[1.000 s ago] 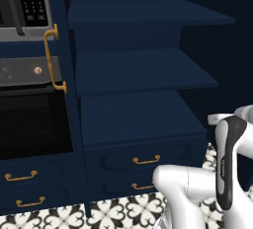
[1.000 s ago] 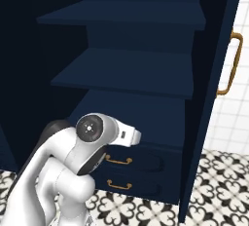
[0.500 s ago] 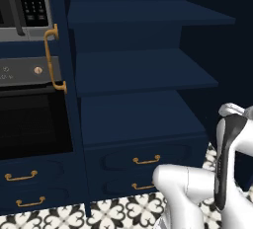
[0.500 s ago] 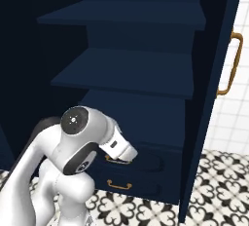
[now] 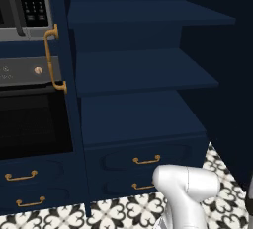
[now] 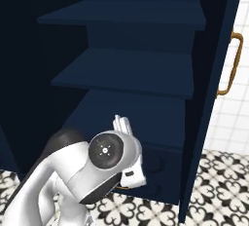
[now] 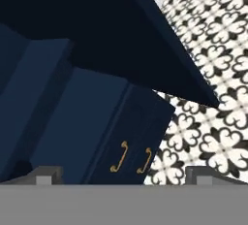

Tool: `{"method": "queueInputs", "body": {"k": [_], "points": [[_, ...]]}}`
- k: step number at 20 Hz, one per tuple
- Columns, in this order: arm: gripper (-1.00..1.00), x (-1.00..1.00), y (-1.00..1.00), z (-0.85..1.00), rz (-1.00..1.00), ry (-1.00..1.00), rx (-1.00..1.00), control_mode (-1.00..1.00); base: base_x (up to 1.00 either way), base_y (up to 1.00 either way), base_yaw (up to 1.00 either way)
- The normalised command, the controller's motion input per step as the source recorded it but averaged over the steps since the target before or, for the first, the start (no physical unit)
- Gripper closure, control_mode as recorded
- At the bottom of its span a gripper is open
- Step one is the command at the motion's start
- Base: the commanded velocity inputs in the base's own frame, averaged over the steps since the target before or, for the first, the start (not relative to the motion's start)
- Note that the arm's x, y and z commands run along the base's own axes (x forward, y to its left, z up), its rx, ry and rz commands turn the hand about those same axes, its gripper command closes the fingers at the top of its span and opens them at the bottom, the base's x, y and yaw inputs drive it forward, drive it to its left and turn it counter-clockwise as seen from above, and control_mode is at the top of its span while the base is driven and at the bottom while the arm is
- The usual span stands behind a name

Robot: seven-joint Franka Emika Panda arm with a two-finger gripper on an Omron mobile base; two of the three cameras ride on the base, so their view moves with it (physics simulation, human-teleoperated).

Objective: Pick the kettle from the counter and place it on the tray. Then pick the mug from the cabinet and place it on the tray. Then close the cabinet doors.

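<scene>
The navy cabinet (image 5: pixel 143 75) stands open, its shelves (image 6: pixel 131 71) dark and stepped. Its right door (image 6: pixel 214 74) is swung out, with a brass bar handle (image 6: pixel 234 64) on its outer face. The left door (image 5: pixel 69 75) is folded back toward the oven, brass handle (image 5: pixel 51 57) showing. My gripper (image 7: pixel 123 176) is open; its two fingertips (image 7: pixel 48 175) rise far apart with nothing between them, looking at the cabinet's lower drawers (image 7: pixel 126 141) and an open door's dark face (image 7: pixel 121 25). The folded white arm (image 6: pixel 104 159) sits low before the cabinet. Kettle, mug, tray and counter are out of view.
A black oven (image 5: pixel 29 124) and its control panel stand left of the cabinet. Brass drawer pulls (image 5: pixel 146 160) line the drawers below the shelves. Black-and-white patterned floor tiles (image 7: pixel 213 122) spread in front. White wall tiles (image 6: pixel 238 103) lie beyond the right door.
The arm has swung: its upright forearm has left the left base view to the right, leaving a low elbow. In the right base view the round joint dropped lower and rightward.
</scene>
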Motion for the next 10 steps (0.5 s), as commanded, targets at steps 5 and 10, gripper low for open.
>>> {"method": "queueInputs", "body": {"k": [5,10], "points": [[-1.0,-0.04,-0.42,0.07,-0.64,-0.01,0.18,-1.0,0.0,0.0,0.0],[-1.0,-0.14,-0.4,0.01,-0.59,0.0,0.29,-1.0,0.0,0.0,0.0]]}}
